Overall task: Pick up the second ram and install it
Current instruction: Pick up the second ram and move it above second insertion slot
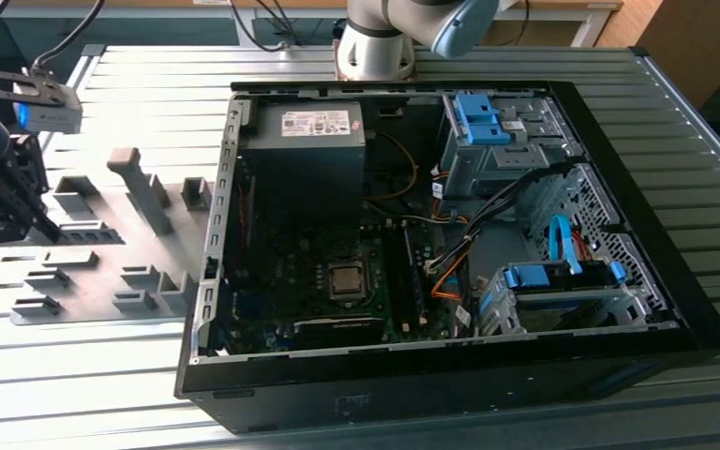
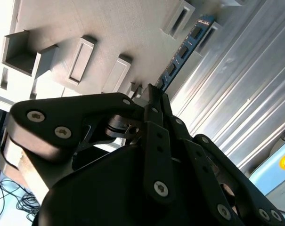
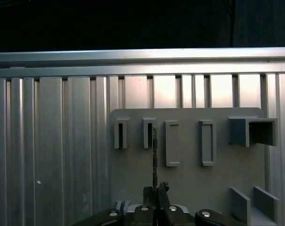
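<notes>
My gripper (image 1: pixel 35 223) hangs over the grey holder plate (image 1: pixel 97 272) at the exterior view's left, outside the computer case. Its black fingers (image 2: pixel 156 110) are shut on one end of the second ram (image 2: pixel 182 52), a thin blue-green board with dark chips. In the first wrist view the ram (image 3: pixel 154 155) shows edge-on, running from the gripper (image 3: pixel 156 190) towards a grey bracket block (image 3: pixel 149 133). Whether the ram's far end touches that block I cannot tell. The open case (image 1: pixel 660 281) lies on its side, its motherboard (image 1: pixel 297 281) exposed.
Several grey bracket blocks (image 1: pixel 150 192) stand up from the holder plate. Inside the case are a power supply (image 1: pixel 304 155), blue drive latches (image 1: pixel 479 117), orange and blue cables (image 1: pixel 454 272) and a CPU socket (image 1: pixel 345 279). The arm's base (image 1: pixel 379 42) stands behind the case on the ribbed metal table (image 1: pixel 85 375).
</notes>
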